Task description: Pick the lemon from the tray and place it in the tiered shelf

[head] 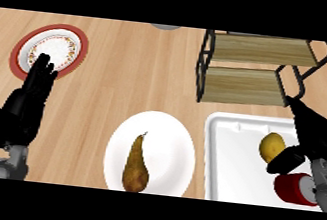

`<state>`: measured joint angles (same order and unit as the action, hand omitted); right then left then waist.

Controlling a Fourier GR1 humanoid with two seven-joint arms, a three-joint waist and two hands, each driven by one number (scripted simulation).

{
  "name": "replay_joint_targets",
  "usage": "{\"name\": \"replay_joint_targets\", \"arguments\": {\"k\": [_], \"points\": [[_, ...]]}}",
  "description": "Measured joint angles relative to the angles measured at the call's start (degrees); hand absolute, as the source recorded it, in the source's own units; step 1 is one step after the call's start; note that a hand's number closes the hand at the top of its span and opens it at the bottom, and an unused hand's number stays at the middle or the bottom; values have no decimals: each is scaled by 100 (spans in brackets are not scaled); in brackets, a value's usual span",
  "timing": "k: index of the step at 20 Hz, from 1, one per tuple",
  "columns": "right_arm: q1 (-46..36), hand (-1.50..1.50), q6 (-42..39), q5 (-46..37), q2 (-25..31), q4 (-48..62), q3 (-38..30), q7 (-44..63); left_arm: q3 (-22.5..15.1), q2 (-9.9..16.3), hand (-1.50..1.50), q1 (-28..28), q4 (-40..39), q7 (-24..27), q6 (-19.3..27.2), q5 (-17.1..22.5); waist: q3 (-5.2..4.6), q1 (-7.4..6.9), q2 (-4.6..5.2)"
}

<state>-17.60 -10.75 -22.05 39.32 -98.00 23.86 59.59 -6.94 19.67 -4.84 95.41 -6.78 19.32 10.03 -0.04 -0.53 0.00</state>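
A yellow lemon [270, 146] lies in the white tray [229, 159] at the lower right. My right hand [314, 136] hovers just to the lemon's right, fingers straight toward the shelf and thumb beside the fruit, not closed on it. The tiered shelf [254, 69], black-framed with two wooden levels, stands beyond the tray at the upper right. At the left, my left hand [25, 102] rests open with fingers up, holding nothing.
A white plate [170, 133] carrying a brown pear [135, 163] sits left of the tray. A red-rimmed plate [54, 48] lies at the far left, partly behind my left hand. A red cylinder [294, 188] stands in the tray by my right wrist.
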Motion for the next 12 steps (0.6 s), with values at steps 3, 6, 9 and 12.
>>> {"name": "replay_joint_targets", "arguments": {"k": [3,6,9,12], "points": [[10,-150,-30,-186,-163,270,-115,-92,57,-22,0,-27,41,-111,-45,-63,3,15,1],[117,-150,-8,-488,-413,501,-176,-231,107,-140,0,66,-2,3,-110,-140,3,27,0],[215,-150,-73,-675,-585,587,-309,-332,227,-198,0,-4,-78,-25,-195,-194,4,39,-1],[390,-150,-20,-919,-742,804,-402,-587,268,-219,0,41,113,-182,-244,-286,4,38,-2]]}}
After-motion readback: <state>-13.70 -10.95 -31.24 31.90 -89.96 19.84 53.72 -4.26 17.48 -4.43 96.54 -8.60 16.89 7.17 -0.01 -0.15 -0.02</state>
